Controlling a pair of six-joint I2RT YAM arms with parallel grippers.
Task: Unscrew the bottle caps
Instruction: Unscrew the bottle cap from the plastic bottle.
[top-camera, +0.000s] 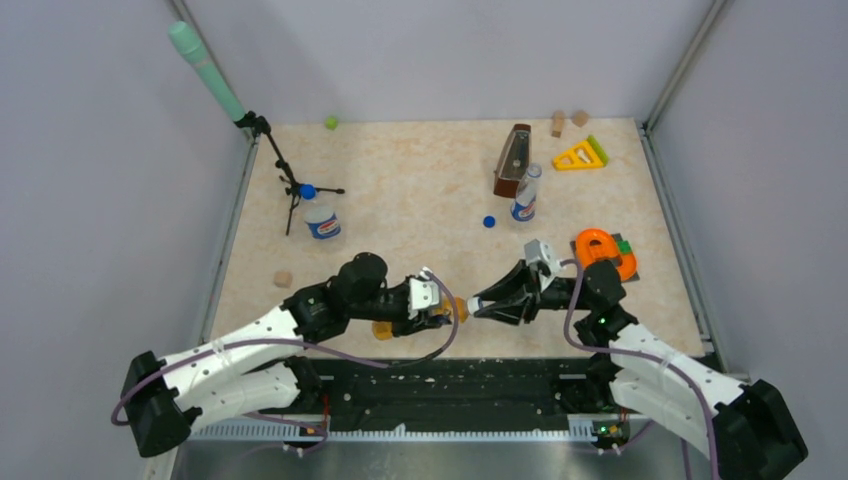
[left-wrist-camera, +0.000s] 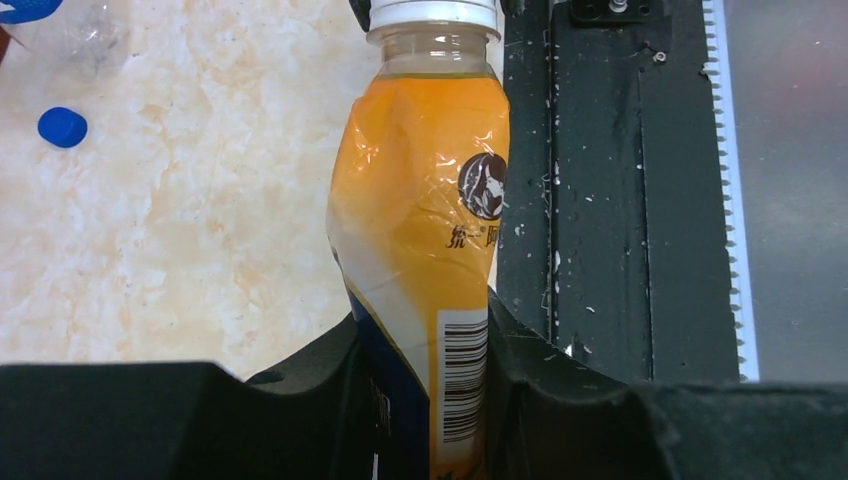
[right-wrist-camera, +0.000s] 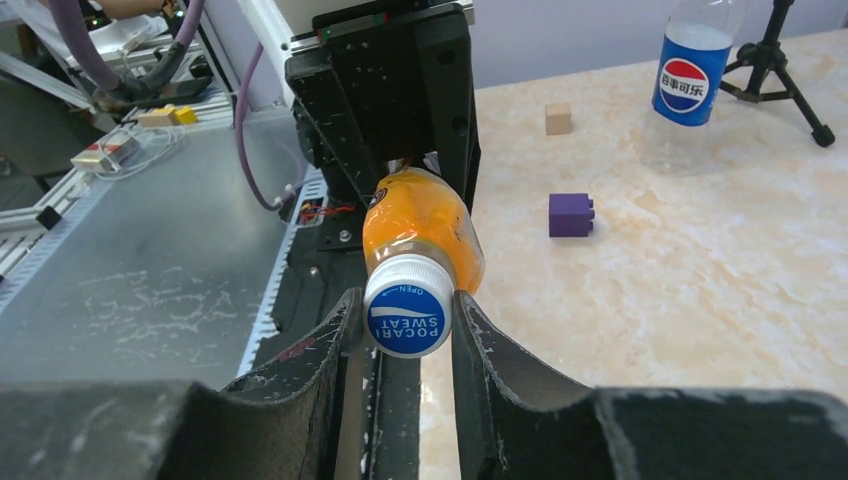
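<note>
Gripping the orange bottle (left-wrist-camera: 420, 200) by its body, the left tool (top-camera: 446, 313) holds it level over the near edge of the surface (top-camera: 420, 180). The right tool (top-camera: 480, 307) is clamped narrow on the white-blue cap (right-wrist-camera: 406, 320), which is still on the neck. A blue cap (top-camera: 489, 222) lies loose mid-surface. The second blue cap (top-camera: 307, 191) sits on the Pepsi bottle (top-camera: 322, 222) near the left edge.

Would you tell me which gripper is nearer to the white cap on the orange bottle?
Right. The right gripper has its jaws closed around the white cap; the left gripper holds the orange bottle lower on its body, away from the cap.
</note>
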